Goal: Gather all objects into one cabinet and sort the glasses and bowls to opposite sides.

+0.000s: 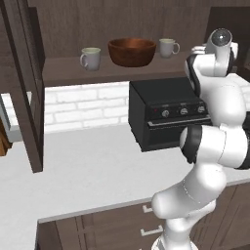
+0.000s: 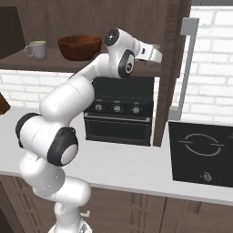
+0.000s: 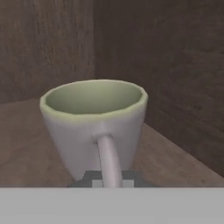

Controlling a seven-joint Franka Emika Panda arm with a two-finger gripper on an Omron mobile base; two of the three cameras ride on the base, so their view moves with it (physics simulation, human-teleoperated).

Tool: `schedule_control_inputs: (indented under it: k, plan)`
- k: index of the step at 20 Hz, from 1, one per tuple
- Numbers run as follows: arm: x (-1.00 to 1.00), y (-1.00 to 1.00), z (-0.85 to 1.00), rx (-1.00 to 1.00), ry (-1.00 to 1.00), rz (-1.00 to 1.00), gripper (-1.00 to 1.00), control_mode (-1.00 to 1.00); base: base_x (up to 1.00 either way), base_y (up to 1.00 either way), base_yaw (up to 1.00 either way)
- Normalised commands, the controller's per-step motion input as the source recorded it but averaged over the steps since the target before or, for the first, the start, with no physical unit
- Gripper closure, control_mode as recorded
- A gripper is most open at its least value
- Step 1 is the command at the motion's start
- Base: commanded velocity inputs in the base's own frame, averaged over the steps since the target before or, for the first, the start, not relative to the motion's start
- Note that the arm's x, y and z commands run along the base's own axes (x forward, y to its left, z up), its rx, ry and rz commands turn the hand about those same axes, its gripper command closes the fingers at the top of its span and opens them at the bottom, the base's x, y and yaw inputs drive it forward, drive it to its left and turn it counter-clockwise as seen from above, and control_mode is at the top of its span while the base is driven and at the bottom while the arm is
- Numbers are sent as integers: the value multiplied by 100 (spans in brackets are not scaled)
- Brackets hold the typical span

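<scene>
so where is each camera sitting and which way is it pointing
Left base view: behind the arm on its left, facing the cabinet shelf, wooden bowl and two mugs; arm at right.
Right base view: behind on its right, facing the same shelf, bowl and toaster oven; arm at left.
Hand view: on the hand, looking along the fingers shut on a mug handle in the cabinet corner.
Both base views share bowl, oven and left mug.
</scene>
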Motion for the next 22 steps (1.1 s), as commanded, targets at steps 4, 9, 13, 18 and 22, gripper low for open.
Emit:
schedule_control_inputs:
  k: [4,9,13,18,22]
  plan:
    - [33,-31,0,0,0,0,100,-100,0,0,0]
    - [18,-32,0,0,0,0,100,-100,0,0,0]
    - [5,-6,-3,0,0,-1,100,-100,0,0,0]
    - [11,2,-15,-2,0,0,100,-100,0,0,0]
    - [2,15,-21,-4,3,0,-100,-100,0,0,0]
